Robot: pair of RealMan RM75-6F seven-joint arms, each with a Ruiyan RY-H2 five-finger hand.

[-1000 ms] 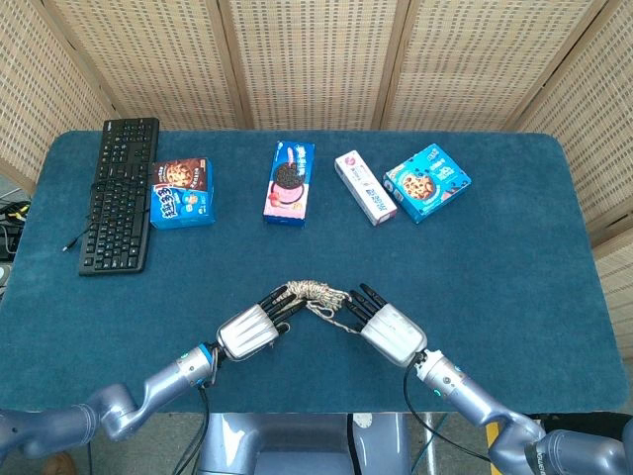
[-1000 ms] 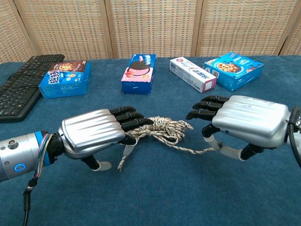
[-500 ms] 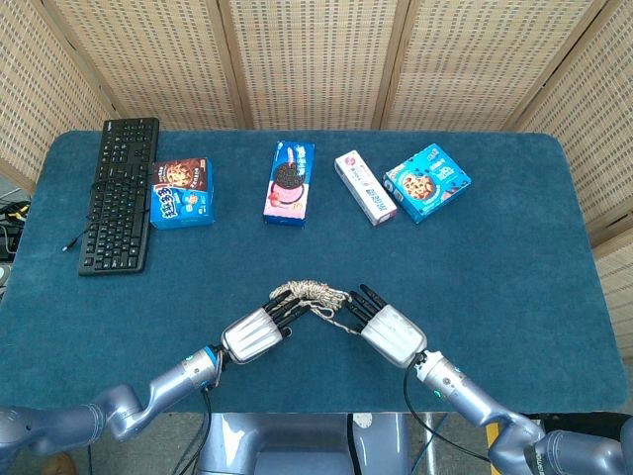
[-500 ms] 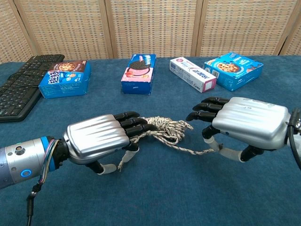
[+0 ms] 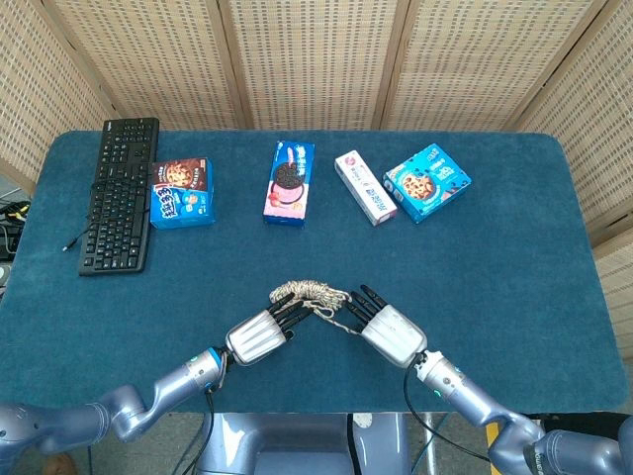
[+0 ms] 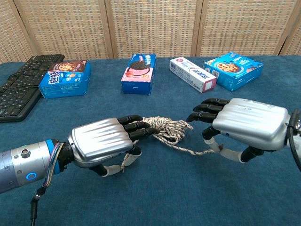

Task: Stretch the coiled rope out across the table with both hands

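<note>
Blue table, wicker screens behind; rope bunched near front edge between my hands; left hand fingers curled onto coil; right hand pinching trailing strand.

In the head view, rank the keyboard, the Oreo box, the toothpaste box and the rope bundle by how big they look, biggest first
1. Keyboard, clearly largest.
2. Oreo box.
3. Toothpaste box and rope bundle: too alike to rank. The left hand and right hand hide part of the rope.

Overhead head view; low, close chest view
</note>
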